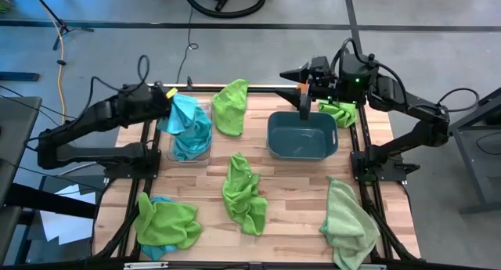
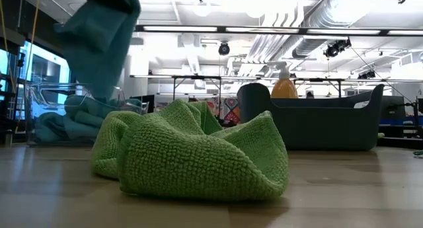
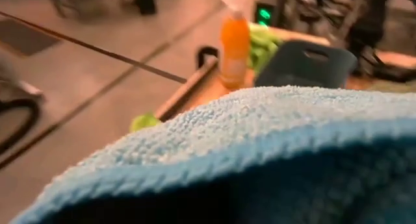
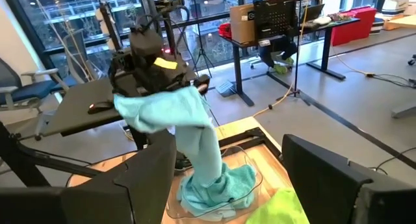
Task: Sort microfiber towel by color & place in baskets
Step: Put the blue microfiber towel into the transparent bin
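My left gripper (image 1: 167, 96) is shut on a teal towel (image 1: 188, 117) that hangs from it into the clear basket (image 1: 205, 154); more teal cloth lies in that basket (image 4: 218, 185). My right gripper (image 4: 240, 185) stands open, with nothing between its fingers, high over the far edge of the dark basket (image 1: 301, 135). Green towels lie on the table at the far middle (image 1: 231, 106), the centre (image 1: 244, 193), the near right (image 1: 348, 223) and the far right (image 1: 338, 112). Another green towel (image 1: 164, 221) lies over teal cloth at the near left. My left gripper holds the teal towel by its upper end (image 4: 162, 110), coming from the table's left and slanting a little downward. The cloth drapes over the fingers and hides the place of contact. The towel hangs slack below, its lower end (image 4: 214, 182) resting in the clear basket.
An orange spray bottle (image 3: 234, 45) stands at the table's far edge, beside the dark basket and below my right gripper. Black frame rails run along the table's sides. Bare wood lies between the baskets and the near towels.
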You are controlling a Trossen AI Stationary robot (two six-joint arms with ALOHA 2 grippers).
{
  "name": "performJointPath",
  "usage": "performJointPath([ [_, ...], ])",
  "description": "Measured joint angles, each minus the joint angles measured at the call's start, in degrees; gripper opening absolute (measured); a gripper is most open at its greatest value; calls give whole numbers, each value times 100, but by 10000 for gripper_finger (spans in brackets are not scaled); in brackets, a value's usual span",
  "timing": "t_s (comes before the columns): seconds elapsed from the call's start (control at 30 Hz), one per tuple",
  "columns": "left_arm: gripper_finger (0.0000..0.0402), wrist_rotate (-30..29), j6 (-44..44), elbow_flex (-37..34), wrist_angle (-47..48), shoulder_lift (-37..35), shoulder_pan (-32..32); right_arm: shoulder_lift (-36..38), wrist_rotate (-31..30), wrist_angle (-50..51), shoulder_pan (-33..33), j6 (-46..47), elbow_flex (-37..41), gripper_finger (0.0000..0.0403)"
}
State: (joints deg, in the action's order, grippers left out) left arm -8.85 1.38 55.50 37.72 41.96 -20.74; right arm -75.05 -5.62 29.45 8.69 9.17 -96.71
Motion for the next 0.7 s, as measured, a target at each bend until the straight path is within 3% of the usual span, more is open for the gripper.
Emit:
performJointPath([
  [0.3,0,1362,-510,-848,-534,277,-888,-2,-1,92,2,141,2,277],
  [0.53,0,1583,-933,-1378,-84,409,-1050,-7,-1,258,2,282,2,277],
  [0.7,0,1583,-961,-1477,71,1020,-1049,-24,-1,263,2,289,2,277],
])
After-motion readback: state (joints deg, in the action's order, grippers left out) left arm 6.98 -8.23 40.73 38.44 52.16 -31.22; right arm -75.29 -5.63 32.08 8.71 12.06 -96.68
